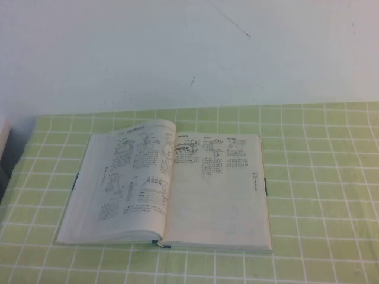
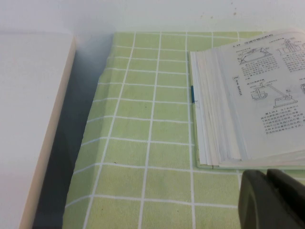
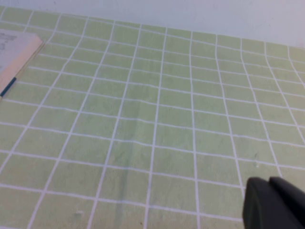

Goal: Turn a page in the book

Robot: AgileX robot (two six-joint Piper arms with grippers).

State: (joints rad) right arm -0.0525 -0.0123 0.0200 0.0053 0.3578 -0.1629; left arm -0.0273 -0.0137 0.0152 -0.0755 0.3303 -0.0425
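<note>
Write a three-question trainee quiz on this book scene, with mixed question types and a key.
1. True or false: the book lies open on the green checked tablecloth.
2. Which page has small diagrams above blank space? A) the one on the robot's right B) the one on the robot's left
3. Is either gripper touching the book?

Key:
1. True.
2. A.
3. No. The left gripper hangs over the cloth near the book's left edge, seen only in its wrist view. The right gripper hangs over bare cloth well to the book's right. Neither appears in the high view.
</note>
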